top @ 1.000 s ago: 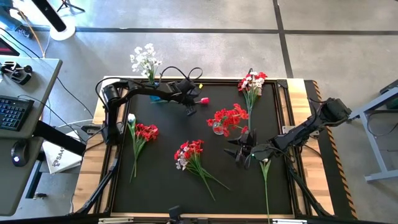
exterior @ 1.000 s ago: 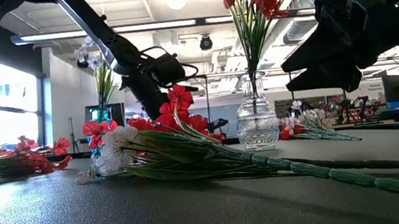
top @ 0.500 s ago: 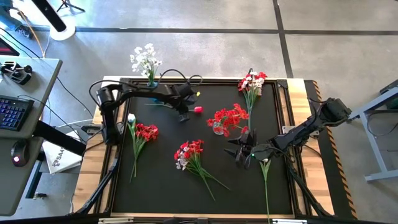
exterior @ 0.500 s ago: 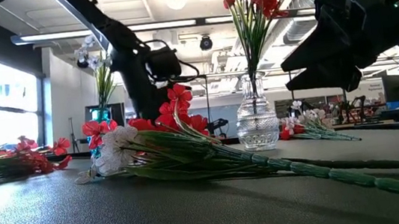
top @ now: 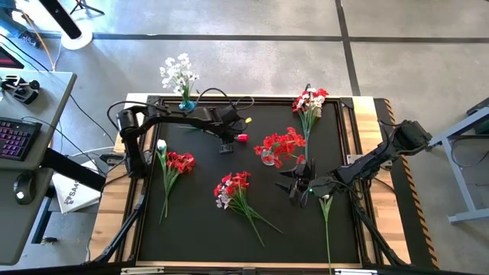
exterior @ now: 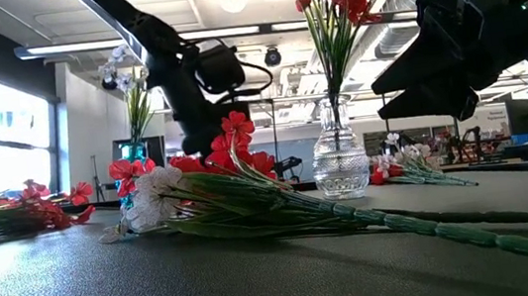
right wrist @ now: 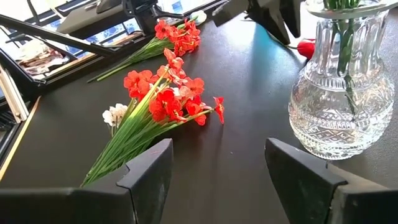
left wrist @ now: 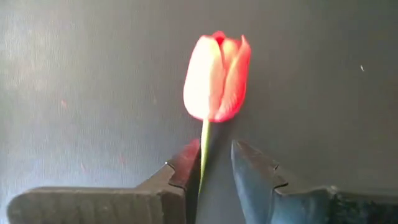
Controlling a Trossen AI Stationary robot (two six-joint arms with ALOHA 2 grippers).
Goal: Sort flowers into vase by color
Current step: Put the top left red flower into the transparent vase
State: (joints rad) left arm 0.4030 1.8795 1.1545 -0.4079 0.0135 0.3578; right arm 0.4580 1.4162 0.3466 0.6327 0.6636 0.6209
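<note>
Two vases: clear one (top: 268, 157) mid-mat holding red flowers (top: 281, 144), blue one (top: 186, 104) far-left with white. Three bunches plus one sprig lie loose. Left gripper (left wrist: 215, 163) narrow around red tulip (left wrist: 216, 78) stem; right gripper (right wrist: 214, 163) wide, empty. Near-left mat open.

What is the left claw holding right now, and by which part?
Nothing firmly, it seems: the left claw stands open around the stem of a red tulip lying on the table.

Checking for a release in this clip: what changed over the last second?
The left gripper shifted slightly, jaws spreading. The red tulip it carried moved toward the table's middle and now looks set down on the mat; in the left wrist view its stem sits between loosened fingers. The right gripper, open near the clear vase, and the loose bunches stayed put.
</note>
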